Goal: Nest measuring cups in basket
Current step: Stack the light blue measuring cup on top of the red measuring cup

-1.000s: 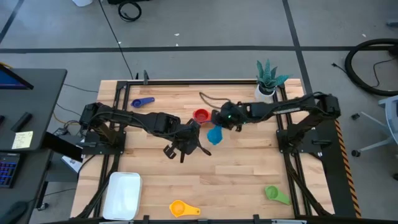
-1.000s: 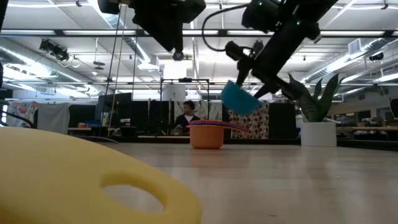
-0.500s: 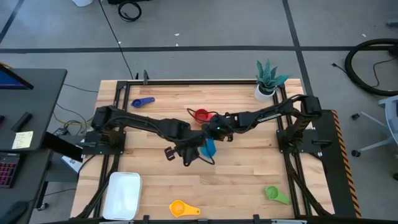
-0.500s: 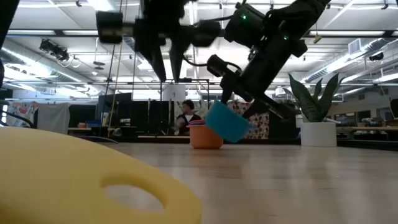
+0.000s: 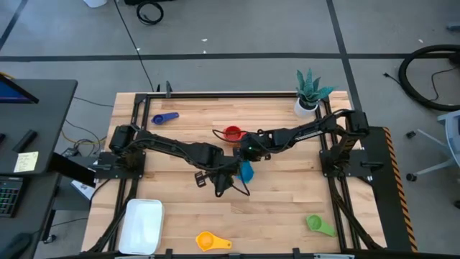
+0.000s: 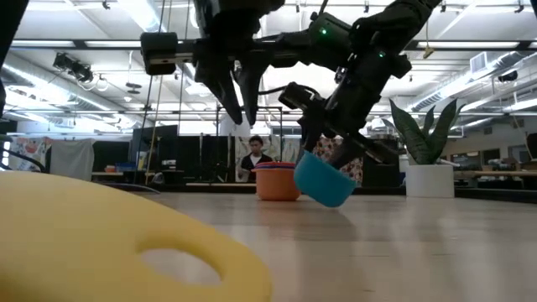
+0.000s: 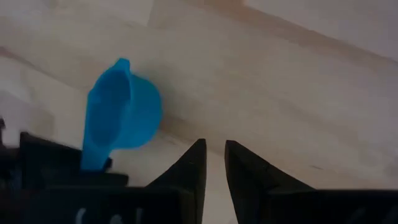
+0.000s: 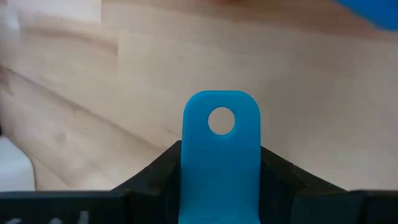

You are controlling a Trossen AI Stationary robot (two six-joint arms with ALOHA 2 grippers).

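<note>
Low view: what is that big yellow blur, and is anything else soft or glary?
Low view: the blur is a yellow cup right against the lens, out of focus; the ceiling lights glare, leaving both arms dark against them. Left wrist view: soft all over, the light blue cup fuzzy-edged. High view: evenly lit, sharp.

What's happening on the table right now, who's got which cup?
The right hand grips the light blue cup by its handle, holding it tilted just above the table near the middle. The left hand hangs beside it with fingers nearly together, holding nothing. The red cup sits close behind. The dark blue, green and yellow cups lie scattered, none yet in the basket.
</note>
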